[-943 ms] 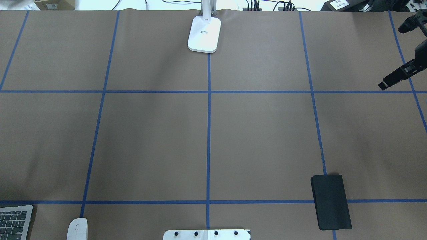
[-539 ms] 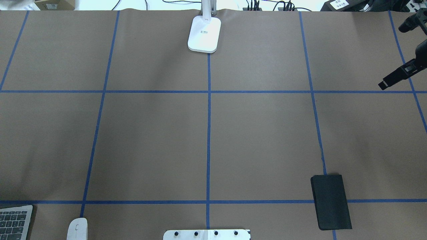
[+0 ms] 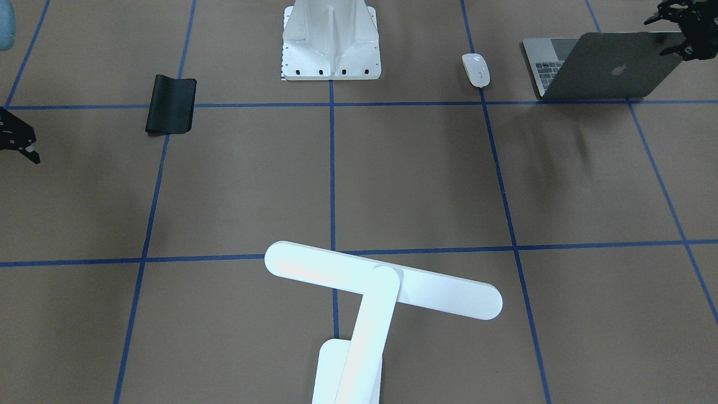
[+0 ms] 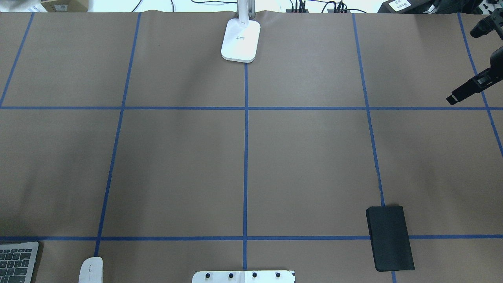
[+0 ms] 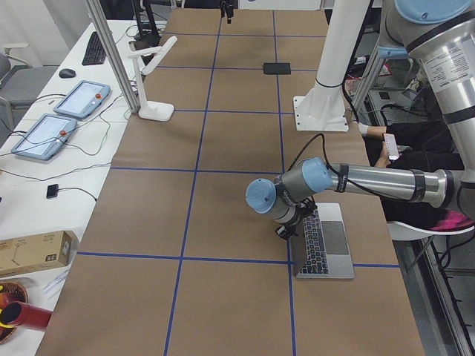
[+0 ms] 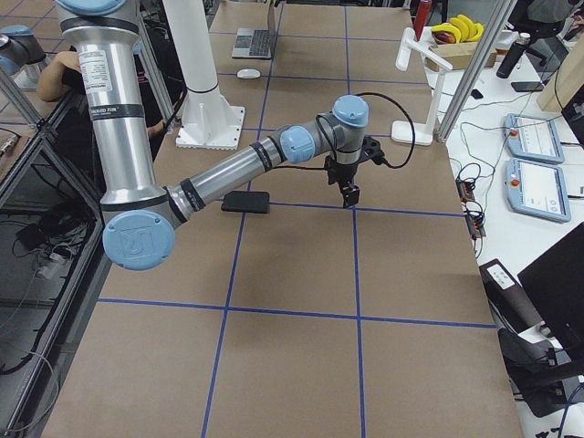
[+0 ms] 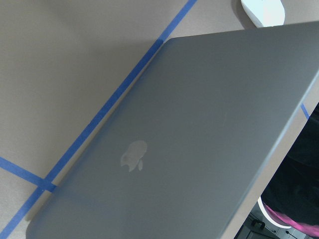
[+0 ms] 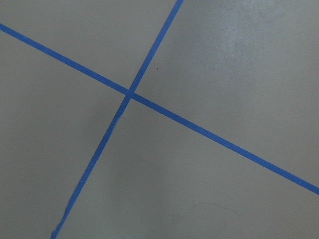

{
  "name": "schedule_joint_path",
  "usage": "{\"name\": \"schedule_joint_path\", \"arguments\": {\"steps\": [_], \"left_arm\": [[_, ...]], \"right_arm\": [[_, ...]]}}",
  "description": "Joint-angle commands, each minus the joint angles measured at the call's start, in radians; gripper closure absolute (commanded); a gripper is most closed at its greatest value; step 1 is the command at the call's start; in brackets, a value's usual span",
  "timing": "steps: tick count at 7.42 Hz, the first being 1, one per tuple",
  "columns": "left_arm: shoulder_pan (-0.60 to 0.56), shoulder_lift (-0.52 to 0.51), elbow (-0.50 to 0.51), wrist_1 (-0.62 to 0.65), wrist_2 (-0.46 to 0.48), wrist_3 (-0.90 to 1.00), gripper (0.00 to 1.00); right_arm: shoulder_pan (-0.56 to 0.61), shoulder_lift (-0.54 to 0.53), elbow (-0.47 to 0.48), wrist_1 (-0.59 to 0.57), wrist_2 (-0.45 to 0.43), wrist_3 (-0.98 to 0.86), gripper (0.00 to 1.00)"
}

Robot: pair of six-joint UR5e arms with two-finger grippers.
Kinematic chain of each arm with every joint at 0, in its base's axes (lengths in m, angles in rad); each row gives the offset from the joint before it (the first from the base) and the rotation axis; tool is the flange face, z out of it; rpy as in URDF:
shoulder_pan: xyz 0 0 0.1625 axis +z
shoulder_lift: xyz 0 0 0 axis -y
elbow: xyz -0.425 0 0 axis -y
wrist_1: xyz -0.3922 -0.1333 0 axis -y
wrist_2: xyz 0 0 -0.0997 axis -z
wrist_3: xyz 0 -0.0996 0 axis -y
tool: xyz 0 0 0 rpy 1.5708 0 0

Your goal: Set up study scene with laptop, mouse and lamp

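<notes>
Front view: laptop (image 3: 606, 73) open on counter (image 3: 224, 185), well out from pedestal (image 3: 331, 39) on robot's left, mouse (image 3: 475, 69) between them. Left jaws at lid's top corner, contact and opening unclear. Overhead: right jaws far from pedestal, opening unclear. Left wrist: lid fills the view.

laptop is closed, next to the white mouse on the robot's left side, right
No, the laptop is open, lid raised, keys showing in the exterior front-facing view. It is next to the white mouse on the robot's left side.
</notes>
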Motion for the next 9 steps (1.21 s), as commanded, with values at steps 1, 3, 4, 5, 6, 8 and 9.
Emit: {"name": "schedule_joint_path", "arguments": {"steps": [1,3,4,5,6,8,9], "left_arm": [[0.000,-0.005,0.005,-0.002,-0.001,0.000,0.14],[-0.002,-0.018,0.005,-0.002,-0.002,0.000,0.14],[-0.002,-0.019,-0.004,-0.005,-0.002,0.001,0.14],[-0.002,-0.033,0.007,-0.021,-0.002,0.001,0.14],[-0.002,-0.038,0.010,-0.028,-0.002,0.001,0.15],[-0.002,-0.056,0.008,-0.028,-0.001,0.003,0.29],[-0.002,-0.061,0.002,-0.039,0.001,0.006,0.34]], "right_arm": [[0.000,0.001,0.000,0.000,-0.002,0.000,0.00],[0.000,0.001,0.000,0.000,-0.002,0.000,0.00],[0.000,0.001,0.000,0.000,-0.002,0.000,0.00],[0.000,0.001,0.000,0.000,-0.002,0.000,0.00],[0.000,0.001,0.000,0.000,-0.002,0.000,0.00],[-0.002,0.001,-0.001,0.000,-0.002,0.000,0.00],[-0.002,0.001,-0.001,0.000,-0.002,0.000,0.00]]}}
